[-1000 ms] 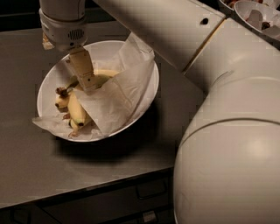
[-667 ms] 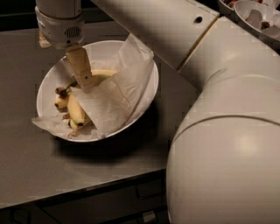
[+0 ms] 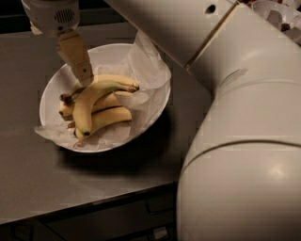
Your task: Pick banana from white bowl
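Note:
The white bowl [image 3: 51,89] is wide, shallow and lined with crinkled white paper [image 3: 146,61]. It stands on the dark table and holds a few bananas. The banana [image 3: 87,106] is the long curved one lying on top. Its brown stem points right and its dark tip points toward the bowl's front. My gripper [image 3: 85,77] hangs from the arm at the upper left, over the back of the bowl. Its lower end is right at the top of the banana's curve. I cannot see whether it touches the banana.
Straighter yellow bananas [image 3: 110,115] lie under the curved one. My large white arm [image 3: 235,117] fills the right side of the view. Another white bowl [image 3: 277,14] sits at the top right corner. The table's front edge [image 3: 94,202] runs along the bottom.
My gripper has risen a little over the bowl. The bananas show more fully now, with the curved one on top.

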Controlling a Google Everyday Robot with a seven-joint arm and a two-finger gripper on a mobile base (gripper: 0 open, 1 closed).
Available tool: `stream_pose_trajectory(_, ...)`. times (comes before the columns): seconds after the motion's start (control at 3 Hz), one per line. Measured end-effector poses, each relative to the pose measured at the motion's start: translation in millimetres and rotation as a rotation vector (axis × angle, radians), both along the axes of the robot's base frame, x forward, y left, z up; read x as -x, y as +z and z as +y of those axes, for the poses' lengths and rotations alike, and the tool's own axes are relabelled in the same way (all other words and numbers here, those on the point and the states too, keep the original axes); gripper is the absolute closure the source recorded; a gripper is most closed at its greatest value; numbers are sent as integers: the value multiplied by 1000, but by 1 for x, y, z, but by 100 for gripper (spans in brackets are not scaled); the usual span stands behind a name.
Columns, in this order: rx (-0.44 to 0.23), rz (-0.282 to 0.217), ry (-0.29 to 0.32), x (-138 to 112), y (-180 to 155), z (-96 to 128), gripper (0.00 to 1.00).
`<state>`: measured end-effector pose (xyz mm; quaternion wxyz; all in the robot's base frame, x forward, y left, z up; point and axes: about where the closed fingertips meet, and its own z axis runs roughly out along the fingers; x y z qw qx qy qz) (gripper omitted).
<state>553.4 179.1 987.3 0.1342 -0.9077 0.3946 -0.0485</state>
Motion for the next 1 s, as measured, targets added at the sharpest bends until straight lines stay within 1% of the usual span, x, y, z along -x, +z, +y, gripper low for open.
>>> stream_pose_trajectory(0.33, 5, -41, -20, 6, 17, -2, 0)
stream_pose_trajectory(0.67, 6, -58, -21, 6, 23, -2, 0)
stream_pose_trajectory(1.0, -6, -8, -21, 1, 3, -7, 0)
